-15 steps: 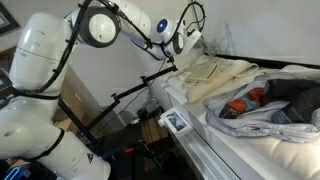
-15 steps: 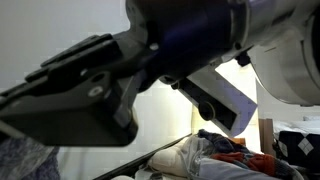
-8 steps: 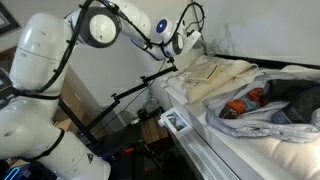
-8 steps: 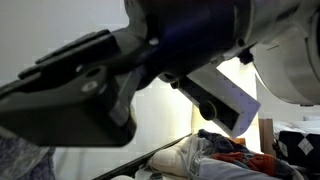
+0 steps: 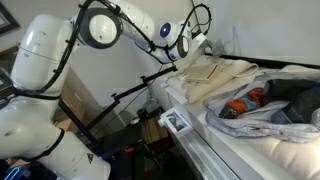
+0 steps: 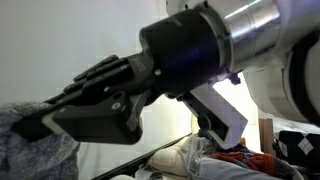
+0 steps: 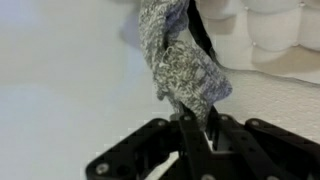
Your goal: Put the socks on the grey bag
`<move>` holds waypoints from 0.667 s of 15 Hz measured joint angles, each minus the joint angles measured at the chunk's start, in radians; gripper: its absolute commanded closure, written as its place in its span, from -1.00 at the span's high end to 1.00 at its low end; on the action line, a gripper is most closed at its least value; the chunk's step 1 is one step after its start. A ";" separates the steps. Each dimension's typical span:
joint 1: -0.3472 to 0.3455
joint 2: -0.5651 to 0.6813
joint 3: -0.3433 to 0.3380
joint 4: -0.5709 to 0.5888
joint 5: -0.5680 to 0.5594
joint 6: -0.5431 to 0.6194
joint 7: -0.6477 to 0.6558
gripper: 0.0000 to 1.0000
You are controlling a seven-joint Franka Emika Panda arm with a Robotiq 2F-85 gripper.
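My gripper point(image 7: 193, 125) is shut on a grey speckled sock point(image 7: 180, 70), which hangs from the jaws in the wrist view. In an exterior view the gripper point(image 5: 194, 41) is held high over the head end of the bed, above the cream blanket point(image 5: 215, 75). A light grey bag point(image 5: 255, 125) lies further along the bed with orange and dark clothes point(image 5: 245, 103) on it. In an exterior view the gripper point(image 6: 45, 125) fills the picture, with the sock point(image 6: 25, 145) at the lower left.
A white mattress edge point(image 5: 215, 150) runs along the bed's side. A small white box point(image 5: 175, 122) sits beside the bed. A black stand point(image 5: 130, 95) leans between the robot base and the bed. A white wall is behind.
The gripper has shifted slightly along the bed towards the bag with the sock. In the close exterior view the arm has turned and the sock has come further into view at the lower left.
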State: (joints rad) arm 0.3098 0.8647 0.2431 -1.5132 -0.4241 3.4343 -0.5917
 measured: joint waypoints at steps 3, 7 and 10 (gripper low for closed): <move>-0.015 0.020 -0.021 0.029 -0.008 0.035 0.071 -0.93; -0.083 0.049 0.040 0.106 0.017 0.033 0.076 -0.93; -0.153 0.082 0.112 0.170 0.020 0.032 0.076 -0.93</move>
State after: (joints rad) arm 0.1564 0.9462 0.3551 -1.3432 -0.4039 3.4662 -0.5156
